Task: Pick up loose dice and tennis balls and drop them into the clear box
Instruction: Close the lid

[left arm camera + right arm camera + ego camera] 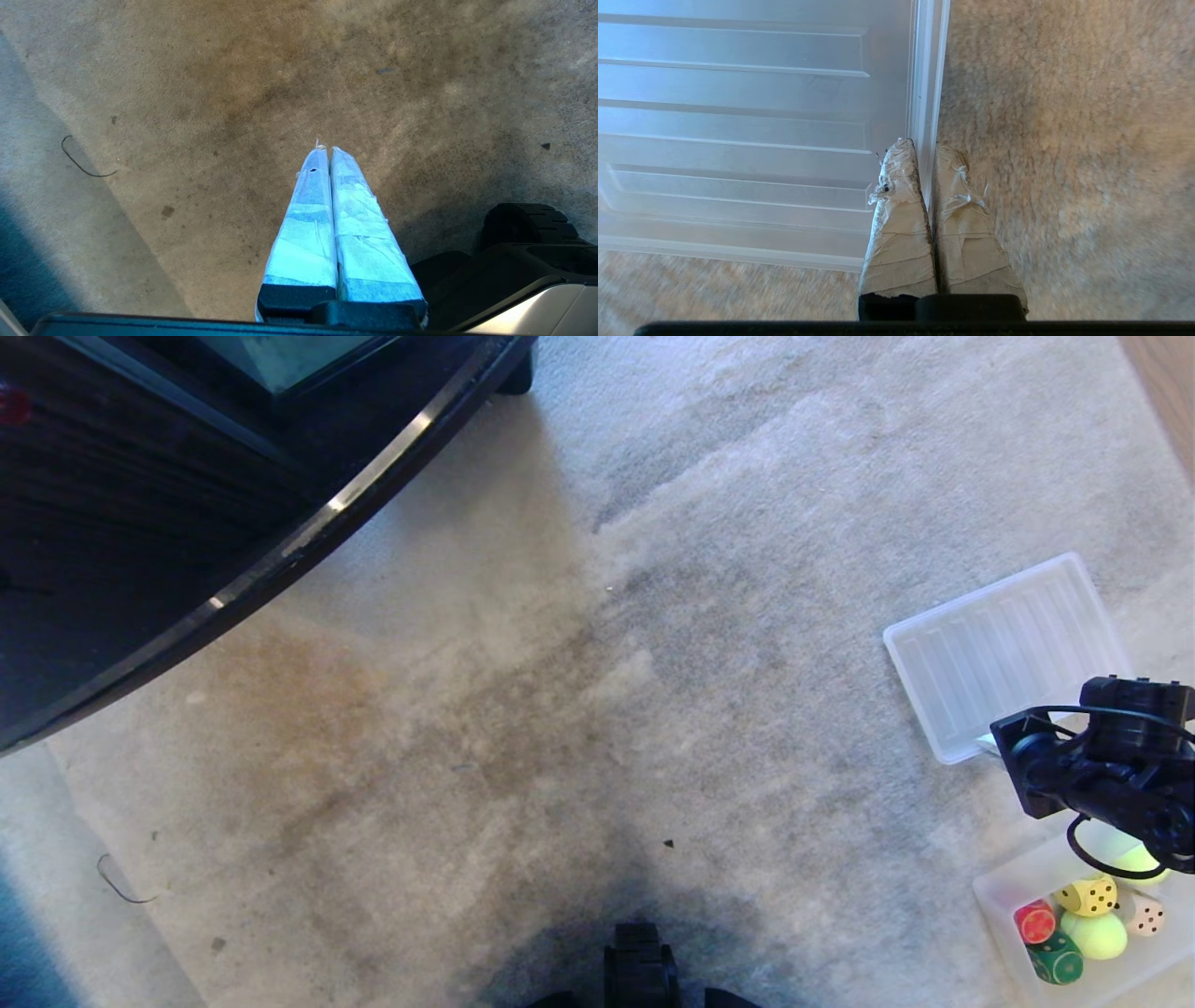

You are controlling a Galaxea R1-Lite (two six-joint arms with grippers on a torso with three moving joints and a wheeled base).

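The clear box (pixel 997 898) stands on the carpet at the lower right of the head view. In it lie several dice, red (pixel 1034 921), green (pixel 1057 959), yellow (pixel 1088 896) and cream (pixel 1145 915), with two tennis balls (pixel 1095 936) (pixel 1141 861). My right arm (pixel 1102 770) reaches over the near corner of a flat ribbed clear tray (pixel 1008 649). In the right wrist view my right gripper (pixel 924 147) is shut on the tray's rim (pixel 927 70), one finger over the tray (pixel 738 116) and one over the carpet. My left gripper (pixel 325 150) hangs shut and empty above bare carpet.
A dark glossy piece of furniture (pixel 187 476) with a curved edge fills the upper left of the head view. My base (pixel 639 971) shows at the bottom middle. A thin wire loop (pixel 121 889) lies on the carpet at the lower left.
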